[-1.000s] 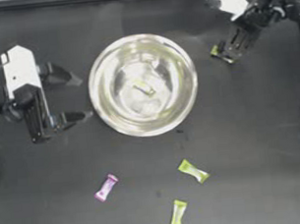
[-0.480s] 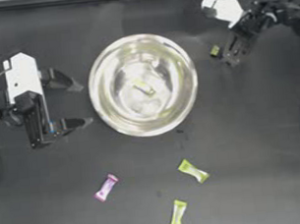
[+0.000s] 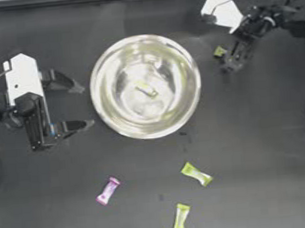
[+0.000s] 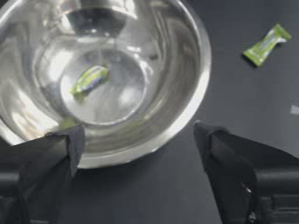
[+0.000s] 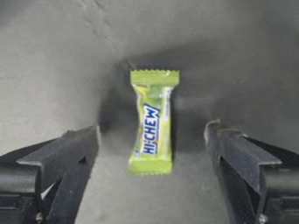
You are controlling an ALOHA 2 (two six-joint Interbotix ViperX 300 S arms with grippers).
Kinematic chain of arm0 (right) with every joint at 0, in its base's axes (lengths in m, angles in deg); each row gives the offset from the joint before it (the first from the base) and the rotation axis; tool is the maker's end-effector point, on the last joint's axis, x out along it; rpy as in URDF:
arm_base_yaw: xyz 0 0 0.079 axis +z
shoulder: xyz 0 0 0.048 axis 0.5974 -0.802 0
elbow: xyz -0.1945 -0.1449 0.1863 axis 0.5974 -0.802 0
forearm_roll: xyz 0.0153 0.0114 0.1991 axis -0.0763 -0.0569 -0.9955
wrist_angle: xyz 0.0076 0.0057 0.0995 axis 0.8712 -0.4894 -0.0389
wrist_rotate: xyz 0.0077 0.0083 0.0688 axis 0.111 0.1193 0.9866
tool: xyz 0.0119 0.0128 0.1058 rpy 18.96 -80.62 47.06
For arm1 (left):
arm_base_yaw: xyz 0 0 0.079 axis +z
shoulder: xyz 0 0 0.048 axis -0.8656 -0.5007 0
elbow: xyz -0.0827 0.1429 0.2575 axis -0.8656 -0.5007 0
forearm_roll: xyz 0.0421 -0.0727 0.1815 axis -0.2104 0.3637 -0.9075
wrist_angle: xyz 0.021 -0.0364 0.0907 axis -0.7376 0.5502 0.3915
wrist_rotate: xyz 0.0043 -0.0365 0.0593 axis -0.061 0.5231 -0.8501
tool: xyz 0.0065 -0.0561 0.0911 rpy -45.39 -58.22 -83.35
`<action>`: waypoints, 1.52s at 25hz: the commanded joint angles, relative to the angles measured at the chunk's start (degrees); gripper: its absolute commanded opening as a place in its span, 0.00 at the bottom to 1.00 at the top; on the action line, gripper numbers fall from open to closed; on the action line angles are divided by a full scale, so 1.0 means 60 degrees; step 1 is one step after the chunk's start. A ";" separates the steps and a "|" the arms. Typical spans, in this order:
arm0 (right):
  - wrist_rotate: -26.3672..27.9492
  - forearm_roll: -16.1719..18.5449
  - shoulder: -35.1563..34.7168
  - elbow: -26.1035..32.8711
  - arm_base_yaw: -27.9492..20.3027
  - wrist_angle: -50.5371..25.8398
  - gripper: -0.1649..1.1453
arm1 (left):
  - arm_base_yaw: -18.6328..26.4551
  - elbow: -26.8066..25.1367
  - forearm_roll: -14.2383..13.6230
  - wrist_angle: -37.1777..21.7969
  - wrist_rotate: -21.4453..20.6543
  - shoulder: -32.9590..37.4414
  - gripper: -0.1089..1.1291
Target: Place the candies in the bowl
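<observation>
Right wrist: "HI-CHEW" lettering on candy point(image 5: 151, 122)

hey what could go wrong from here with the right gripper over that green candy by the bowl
The right gripper is open around the green candy, which lies flat on the table; the jaws could close above the thin wrapper and miss it. In the top view the candy lies close to the bowl, so a clumsy grasp might nudge it against the rim.

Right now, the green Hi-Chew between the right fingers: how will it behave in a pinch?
The green Hi-Chew looks small and flat-lying, so probably light and unlikely to roll. Its glossy wrapper may slip. The crimped ends look floppy, so the open right gripper should likely close on the firmer middle.
</observation>
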 commanded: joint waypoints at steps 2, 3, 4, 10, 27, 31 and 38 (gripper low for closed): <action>-0.0029 0.0015 0.0015 0.0190 -0.0029 0.0132 0.89 | 0.0000 0.0103 0.0000 0.0029 0.0015 0.0176 0.92; -0.0015 0.0015 -0.0015 0.0205 -0.0029 0.0161 0.89 | -0.0015 0.0103 0.0015 0.0029 0.0015 0.0161 0.92; -0.0029 0.0015 -0.0029 0.0205 -0.0029 0.0176 0.89 | 0.0000 0.0103 0.0015 0.0029 0.0015 0.0161 0.92; 0.0000 0.0000 -0.0044 0.0205 -0.0029 0.0205 0.85 | -0.0015 0.0088 0.0015 0.0029 0.0029 0.0161 0.91; 0.0029 -0.0029 0.0117 0.0337 0.0015 -0.0293 0.48 | 0.0000 0.0088 0.0029 -0.0103 0.0029 0.0161 0.91; 0.0029 -0.0029 0.0762 0.0586 0.0044 -0.0718 0.48 | 0.0000 0.0073 0.0029 -0.0146 0.0029 0.0161 0.91; 0.0103 -0.0103 0.2241 0.1099 0.0630 -0.1245 0.48 | -0.0015 0.0044 0.0029 -0.0146 0.0029 0.0161 0.91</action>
